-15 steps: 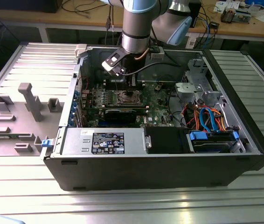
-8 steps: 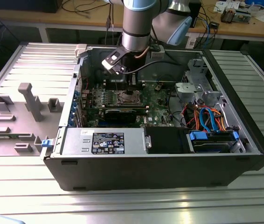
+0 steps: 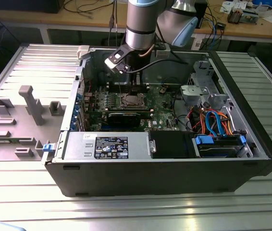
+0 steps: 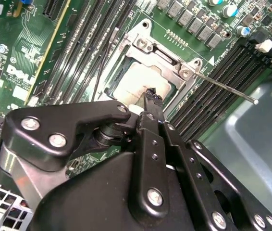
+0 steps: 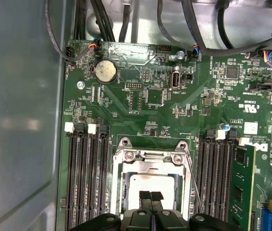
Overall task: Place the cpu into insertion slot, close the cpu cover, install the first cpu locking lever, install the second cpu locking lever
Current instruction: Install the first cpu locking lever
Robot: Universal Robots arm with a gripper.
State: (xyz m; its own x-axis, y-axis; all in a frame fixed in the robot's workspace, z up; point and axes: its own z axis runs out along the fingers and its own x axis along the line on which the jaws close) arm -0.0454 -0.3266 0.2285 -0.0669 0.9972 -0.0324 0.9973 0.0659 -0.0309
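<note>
While the black two-fingered gripper [image 5: 150, 196] hangs right over the socket, its jaws drawn together with nothing visible between them, we judge the job roughly half done. The small square cpu with its dull silver-grey metal top [image 5: 151, 182] lies seated in the square, silver-rimmed insertion slot [image 3: 125, 102] on the green motherboard [image 5: 121, 115]. The thin silvery windowed cpu cover [image 5: 150, 161] appears folded down around it. Whether the fingertips touch the chip or hover just above it, we cannot tell.

By our reading, the levers are what is left. One thin bright wire locking lever [image 4: 227, 89] juts free of the socket in the second wrist view, unlatched. We cannot be sure how a second lever stands.

In the exterior view the socket sits near the middle of the open dark-grey computer case [image 3: 174, 178]. From it, the grey labelled power-supply box [image 3: 109, 144] lies at six o'clock, the blue and orange cables [image 3: 213, 120] between three and four o'clock, and the pale grey fixture plate with upright blocks [image 3: 54, 127] at nine o'clock.

We count:
- one cpu, one slot and one cover
- two levers seen
- one gripper with two fingers
- two banks of long black memory slots [image 5: 85, 178] flanking the socket
- one upright green memory module [image 5: 242, 178]
- one round silver coin battery [image 5: 105, 71]
</note>
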